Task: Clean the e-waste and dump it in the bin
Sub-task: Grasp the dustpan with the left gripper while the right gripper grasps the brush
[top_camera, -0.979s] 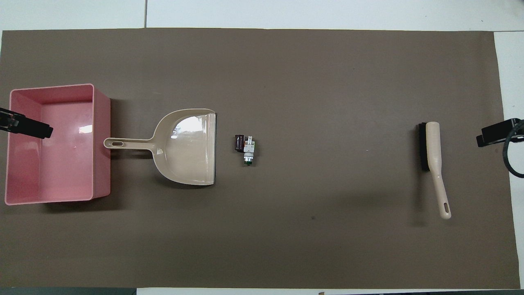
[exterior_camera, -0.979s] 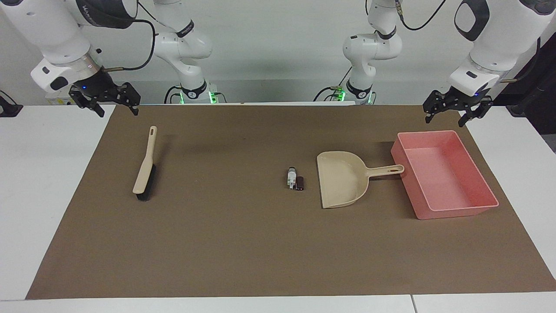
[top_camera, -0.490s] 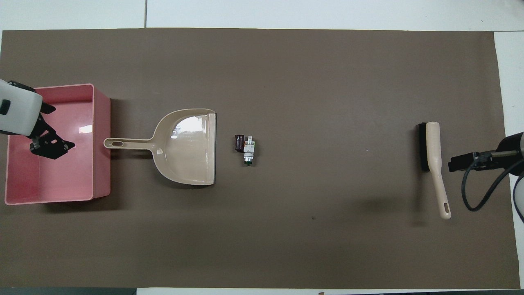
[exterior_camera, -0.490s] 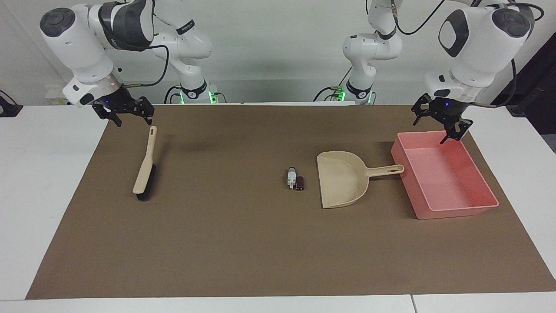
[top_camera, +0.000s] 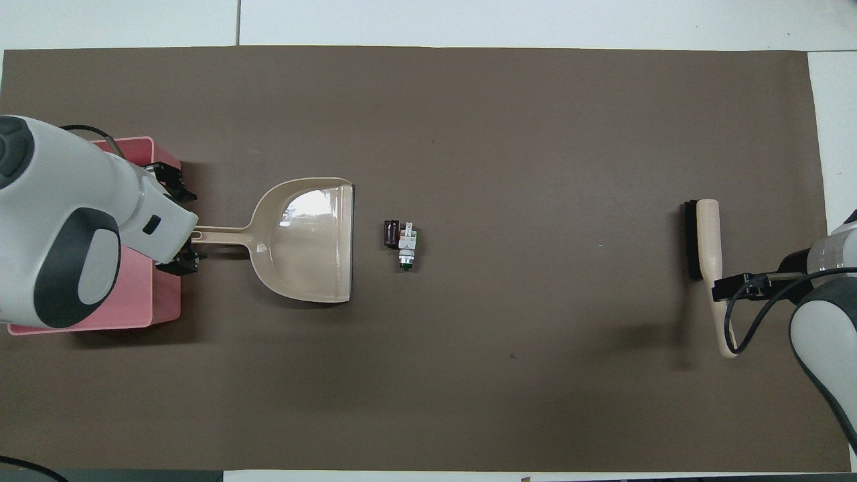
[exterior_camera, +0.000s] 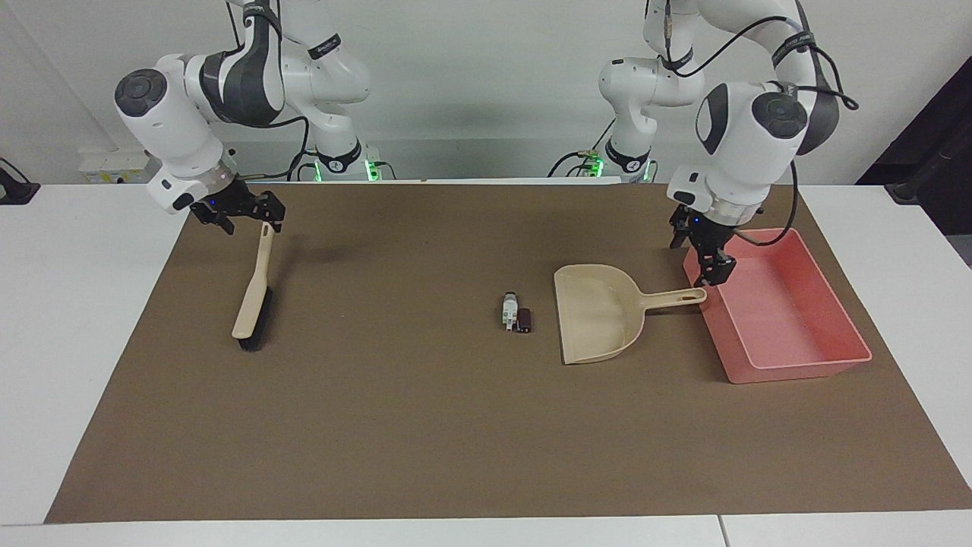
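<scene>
The e-waste lies mid-mat as two touching bits: a whitish-grey piece with green marks [exterior_camera: 509, 310] [top_camera: 406, 246] and a dark block [exterior_camera: 524, 320] [top_camera: 391, 233]. Beside them the beige dustpan [exterior_camera: 600, 311] [top_camera: 308, 241] opens toward the bits, and its handle ends at the pink bin [exterior_camera: 797, 366] [top_camera: 137, 304]. My left gripper [exterior_camera: 710, 267] [top_camera: 187, 226] is open over the handle's end, by the bin's wall, holding nothing. At the right arm's end of the table lies a beige brush [exterior_camera: 254, 296] [top_camera: 706, 234]. My right gripper [exterior_camera: 241, 217] [top_camera: 736, 288] is open over the brush's handle.
A brown mat [exterior_camera: 395, 425] covers most of the white table. The left arm's wrist hides much of the bin in the overhead view. Bare mat stretches between the e-waste and the brush.
Both arms swung inward and down. The left gripper crossed over the bin to the dustpan handle's end. The right gripper came from off the mat to over the brush handle.
</scene>
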### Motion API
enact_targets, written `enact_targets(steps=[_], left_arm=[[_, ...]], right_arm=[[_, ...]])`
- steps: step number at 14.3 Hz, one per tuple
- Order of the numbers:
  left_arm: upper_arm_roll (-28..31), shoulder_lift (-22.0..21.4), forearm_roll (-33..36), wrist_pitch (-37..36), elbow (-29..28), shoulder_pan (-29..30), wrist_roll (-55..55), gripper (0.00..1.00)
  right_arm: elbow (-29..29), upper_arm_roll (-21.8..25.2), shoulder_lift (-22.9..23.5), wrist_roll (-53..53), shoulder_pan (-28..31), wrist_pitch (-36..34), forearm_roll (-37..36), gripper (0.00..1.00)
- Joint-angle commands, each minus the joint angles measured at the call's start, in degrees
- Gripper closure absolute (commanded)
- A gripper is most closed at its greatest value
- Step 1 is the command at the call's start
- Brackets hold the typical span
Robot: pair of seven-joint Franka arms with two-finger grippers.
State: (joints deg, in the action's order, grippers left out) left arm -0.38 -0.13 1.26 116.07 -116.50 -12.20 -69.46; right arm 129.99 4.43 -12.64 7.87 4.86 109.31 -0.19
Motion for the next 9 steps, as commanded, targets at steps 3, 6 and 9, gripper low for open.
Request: enact_targets(steps=[3, 6, 9], left_arm=[[0.73, 2.5, -0.38, 10.37, -6.44, -1.86, -1.38, 0.03], [0.73, 3.2, -0.38, 14.97, -9.09, -2.22, -0.94, 0.03], [0.74, 5.13, -0.38, 17.6, -9.01, -2.22, -0.94, 0.03]], right_arm=[[7.1, -0.39, -0.19, 1.98, 1.21, 7.92, -0.07, 0.05], [8.87, -0.3, 1.91, 2.06, 1.21, 12.32, -0.07, 0.05], [9.75, -0.3, 3.24, 2.15, 1.82, 13.91, -0.07, 0.05]])
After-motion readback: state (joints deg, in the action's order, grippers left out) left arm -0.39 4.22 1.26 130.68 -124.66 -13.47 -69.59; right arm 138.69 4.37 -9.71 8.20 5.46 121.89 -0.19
